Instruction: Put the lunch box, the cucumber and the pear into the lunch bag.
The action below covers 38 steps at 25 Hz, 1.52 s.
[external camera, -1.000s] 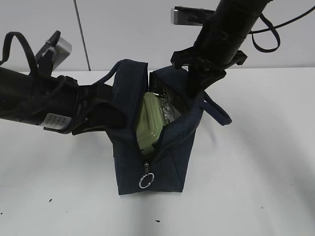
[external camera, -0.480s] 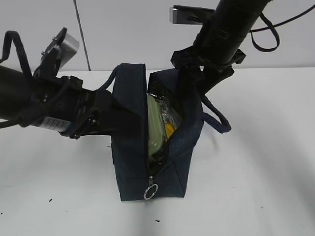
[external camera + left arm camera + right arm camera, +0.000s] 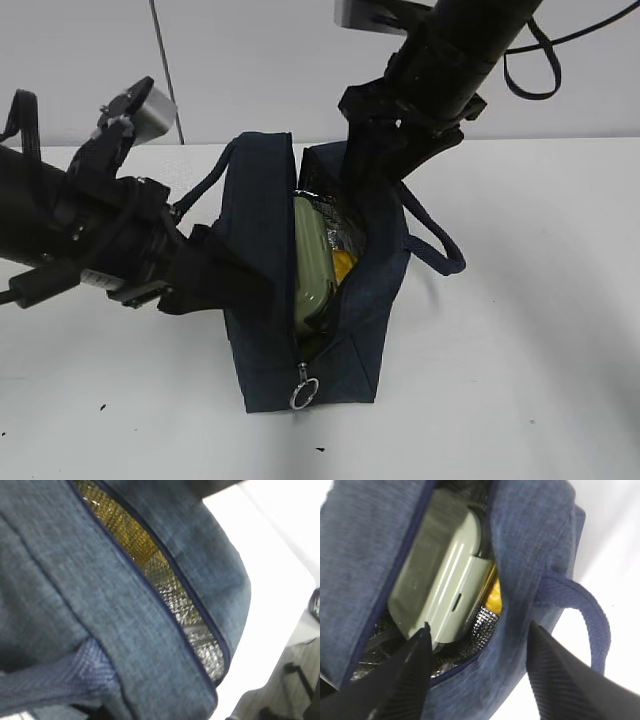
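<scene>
Lunch box [image 3: 311, 268]: on edge inside lunch bag [image 3: 262, 300], upright on table [image 3: 540, 330]. Pear [image 3: 343, 266]: apparently the yellow patch beside it. Cucumber: unseen, possibly beneath. Right gripper [image 3: 477, 672]: spread, straddling bag wall. Left gripper: state unclear.

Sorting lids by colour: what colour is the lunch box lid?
Pale sage green lunch box lid, clearest in the right wrist view.

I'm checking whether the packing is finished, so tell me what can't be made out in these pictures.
- Cucumber: seen in no view; the lunch bag walls and lunch box would hide it.
- Pear: only a yellow sliver shows in the right wrist view, the lunch box covering the rest.
- Left end effector: its tips are dark against the bag's dark side in the exterior view, and the left wrist view shows only fabric and lining.
- Zipper ring: too small for detail.
</scene>
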Each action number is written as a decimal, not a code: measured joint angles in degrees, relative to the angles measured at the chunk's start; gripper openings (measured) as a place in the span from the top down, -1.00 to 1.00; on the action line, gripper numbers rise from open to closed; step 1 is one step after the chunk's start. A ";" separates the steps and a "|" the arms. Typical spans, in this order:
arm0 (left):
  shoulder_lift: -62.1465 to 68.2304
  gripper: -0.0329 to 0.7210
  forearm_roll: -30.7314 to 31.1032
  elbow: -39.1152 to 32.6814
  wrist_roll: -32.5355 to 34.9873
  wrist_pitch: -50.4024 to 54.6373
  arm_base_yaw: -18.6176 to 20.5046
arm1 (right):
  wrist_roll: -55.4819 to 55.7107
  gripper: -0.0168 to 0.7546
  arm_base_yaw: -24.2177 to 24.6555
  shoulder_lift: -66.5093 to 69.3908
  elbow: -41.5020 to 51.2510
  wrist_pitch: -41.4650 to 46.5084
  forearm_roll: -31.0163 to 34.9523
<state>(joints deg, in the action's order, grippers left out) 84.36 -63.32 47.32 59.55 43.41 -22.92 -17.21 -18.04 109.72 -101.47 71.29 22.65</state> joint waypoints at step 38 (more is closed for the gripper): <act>0.00 0.94 7.61 0.00 2.30 -1.93 -0.77 | -50.97 -0.25 0.00 -29.38 57.34 -9.74 37.41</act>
<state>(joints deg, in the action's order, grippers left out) 84.36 -55.71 47.32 61.85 41.48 -23.69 -68.18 -18.04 80.34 -44.13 61.55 60.06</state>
